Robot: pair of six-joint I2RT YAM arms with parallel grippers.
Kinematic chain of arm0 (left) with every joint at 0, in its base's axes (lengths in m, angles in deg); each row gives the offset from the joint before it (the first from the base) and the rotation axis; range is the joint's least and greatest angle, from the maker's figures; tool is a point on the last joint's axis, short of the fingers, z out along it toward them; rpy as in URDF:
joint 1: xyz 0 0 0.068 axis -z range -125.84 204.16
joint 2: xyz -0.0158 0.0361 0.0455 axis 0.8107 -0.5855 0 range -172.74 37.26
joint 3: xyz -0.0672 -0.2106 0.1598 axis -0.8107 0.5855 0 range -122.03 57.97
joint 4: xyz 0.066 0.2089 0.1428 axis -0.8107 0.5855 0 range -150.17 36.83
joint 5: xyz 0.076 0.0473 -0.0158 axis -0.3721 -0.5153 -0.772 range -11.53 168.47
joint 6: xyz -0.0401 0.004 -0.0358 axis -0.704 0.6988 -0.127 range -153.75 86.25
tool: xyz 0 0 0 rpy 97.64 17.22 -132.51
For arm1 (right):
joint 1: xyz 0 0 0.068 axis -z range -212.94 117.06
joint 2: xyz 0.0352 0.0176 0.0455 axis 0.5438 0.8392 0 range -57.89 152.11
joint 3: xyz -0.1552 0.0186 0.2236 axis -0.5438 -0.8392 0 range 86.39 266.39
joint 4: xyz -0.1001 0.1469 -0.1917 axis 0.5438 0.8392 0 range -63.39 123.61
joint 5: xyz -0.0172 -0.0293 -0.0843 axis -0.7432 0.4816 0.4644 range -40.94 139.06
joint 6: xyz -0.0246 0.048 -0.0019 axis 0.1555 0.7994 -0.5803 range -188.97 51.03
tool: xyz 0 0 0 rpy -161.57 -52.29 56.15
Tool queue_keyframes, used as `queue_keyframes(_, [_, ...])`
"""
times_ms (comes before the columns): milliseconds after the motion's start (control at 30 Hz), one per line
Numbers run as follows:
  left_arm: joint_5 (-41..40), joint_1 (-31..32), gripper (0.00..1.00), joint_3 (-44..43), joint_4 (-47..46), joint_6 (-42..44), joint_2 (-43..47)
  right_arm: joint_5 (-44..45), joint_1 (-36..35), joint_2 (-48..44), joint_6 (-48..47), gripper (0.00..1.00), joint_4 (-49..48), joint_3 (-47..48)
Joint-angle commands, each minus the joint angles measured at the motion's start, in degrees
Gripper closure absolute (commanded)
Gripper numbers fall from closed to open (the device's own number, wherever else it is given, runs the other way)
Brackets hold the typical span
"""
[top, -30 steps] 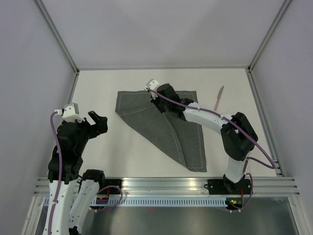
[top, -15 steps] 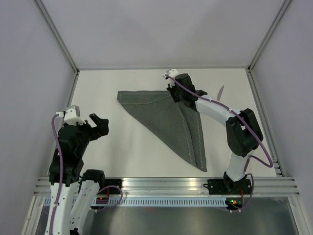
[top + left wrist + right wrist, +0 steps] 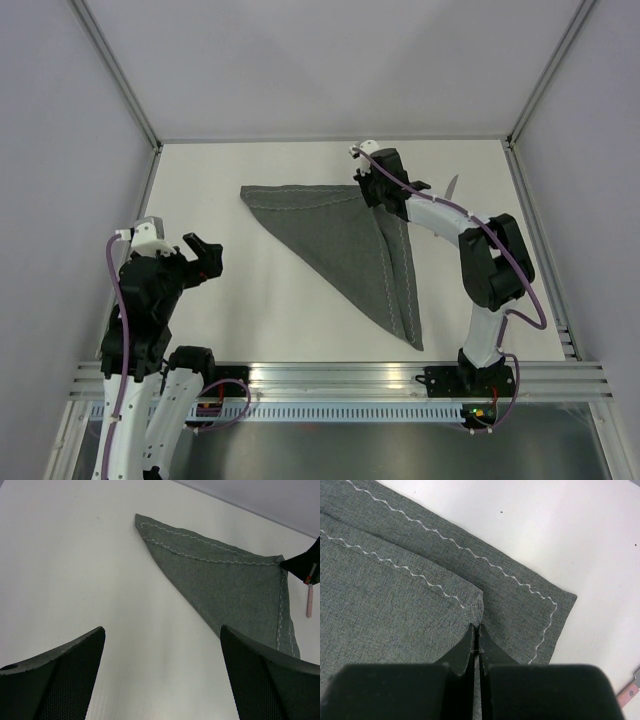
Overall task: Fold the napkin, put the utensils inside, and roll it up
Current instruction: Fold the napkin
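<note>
On white table (image 3: 250, 300), folded napkin (image 3: 340, 240), pale walls (image 3: 330, 60)

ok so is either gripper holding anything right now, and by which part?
The right gripper pinches the napkin by the corner of its folded-over top layer. The left gripper is open, holding nothing.
</note>
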Motion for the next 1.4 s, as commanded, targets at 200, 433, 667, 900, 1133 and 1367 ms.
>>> queue_keyframes(200, [1.7,0.1,0.00,0.6,-1.8,1.8,0.6,-0.5,2.6,0.9,1.6,1.00,-3.4,1.0])
queue_keyframes(433, [1.9,0.1,0.00,0.7,-1.8,1.7,0.7,-0.6,3.6,1.6,1.6,1.00,-4.1,0.5])
queue_keyframes(667, [1.9,0.1,0.00,0.7,-1.7,1.7,0.6,-0.4,4.8,1.8,1.9,1.00,-4.5,0.2])
queue_keyframes(900, [2.0,0.1,0.00,0.7,-1.7,1.8,0.7,-0.5,6.0,1.9,2.3,0.99,-5.1,0.1])
queue_keyframes(1133, [2.0,0.1,0.00,0.7,-1.8,1.8,0.8,-0.5,6.6,1.8,2.7,1.00,-5.0,0.1])
queue_keyframes(1367, [2.1,0.1,0.00,0.8,-1.7,1.8,0.8,-0.5,7.2,1.8,3.0,1.00,-4.9,0.5])
